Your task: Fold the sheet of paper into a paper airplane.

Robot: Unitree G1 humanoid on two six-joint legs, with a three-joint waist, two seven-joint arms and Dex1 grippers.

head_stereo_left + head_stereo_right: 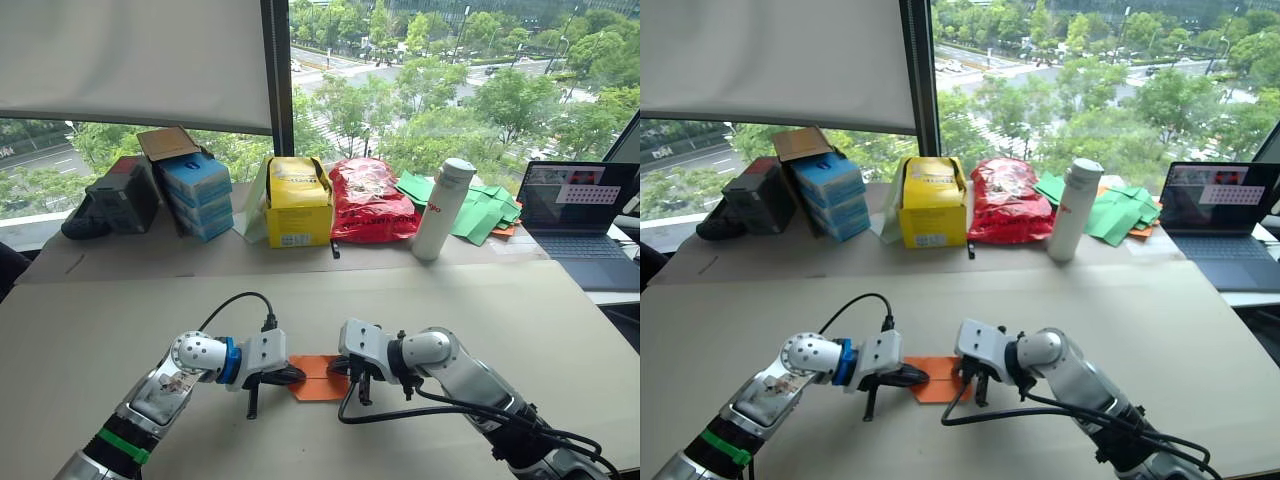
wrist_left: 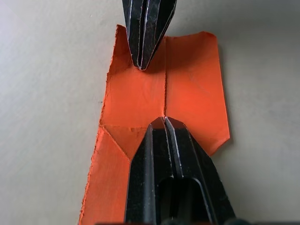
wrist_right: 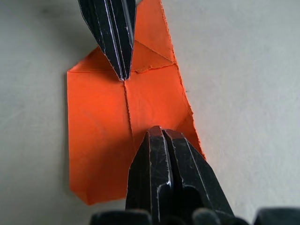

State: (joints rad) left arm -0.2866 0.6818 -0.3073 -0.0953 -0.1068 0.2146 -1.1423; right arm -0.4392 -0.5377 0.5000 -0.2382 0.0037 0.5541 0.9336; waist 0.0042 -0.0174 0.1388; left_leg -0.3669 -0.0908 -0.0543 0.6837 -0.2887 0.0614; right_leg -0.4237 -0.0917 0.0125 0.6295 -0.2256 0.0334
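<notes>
The sheet of paper (image 1: 318, 381) is bright orange and lies flat on the beige table (image 1: 500, 300), folded into a short shape with a centre seam and a slanted flap at one end. My left gripper (image 1: 297, 376) comes at it from the left, shut, with its tip resting on the seam (image 2: 164, 120). From the right, my right gripper (image 1: 339, 368) is shut too, and its tip (image 3: 157, 129) sits beside the same seam. The two tips face each other a short way apart over the paper (image 2: 192, 84).
Along the window ledge behind stand blue boxes (image 1: 197, 195), a yellow box (image 1: 298, 203), a red bag (image 1: 372, 200), a white bottle (image 1: 443, 208), green paper pieces (image 1: 482, 210) and an open laptop (image 1: 580, 215). Black cables trail from both wrists.
</notes>
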